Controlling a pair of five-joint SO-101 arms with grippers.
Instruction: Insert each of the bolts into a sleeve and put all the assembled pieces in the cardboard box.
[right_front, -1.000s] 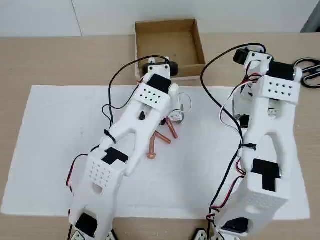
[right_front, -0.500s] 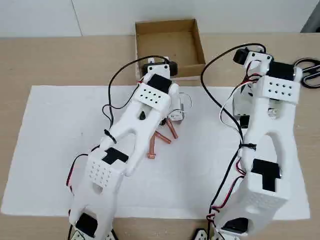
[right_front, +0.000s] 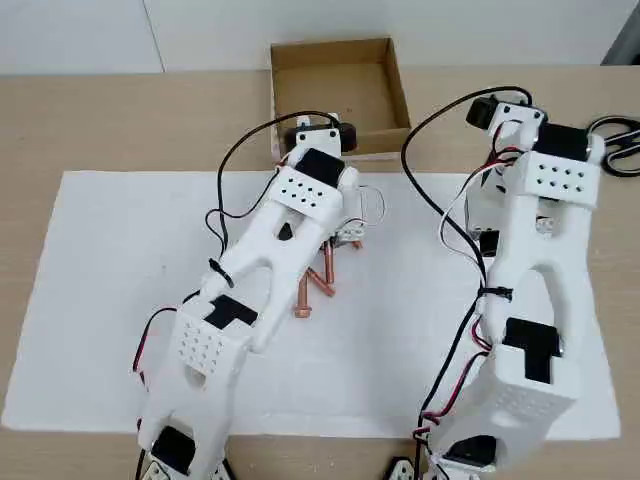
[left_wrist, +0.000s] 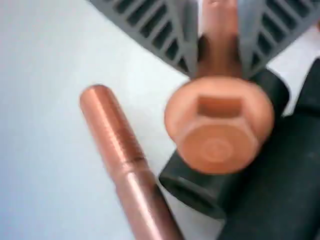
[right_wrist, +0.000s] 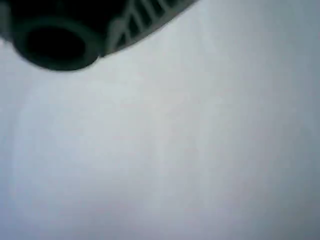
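Bolt (left_wrist: 218, 120) clenched in left jaws, head toward the wrist camera, just beside black sleeve (left_wrist: 200, 187). Second bolt (left_wrist: 125, 160) lies on white sheet (left_wrist: 45, 125). Right jaws: cannot tell; another sleeve (right_wrist: 55, 47) between them. Cardboard box (right_front: 340, 95) beyond the sheet.

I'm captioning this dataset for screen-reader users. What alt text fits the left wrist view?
The left gripper clamps a copper bolt by its shank, head toward the camera, in front of a black sleeve. A second bolt lies beside it on the white sheet.
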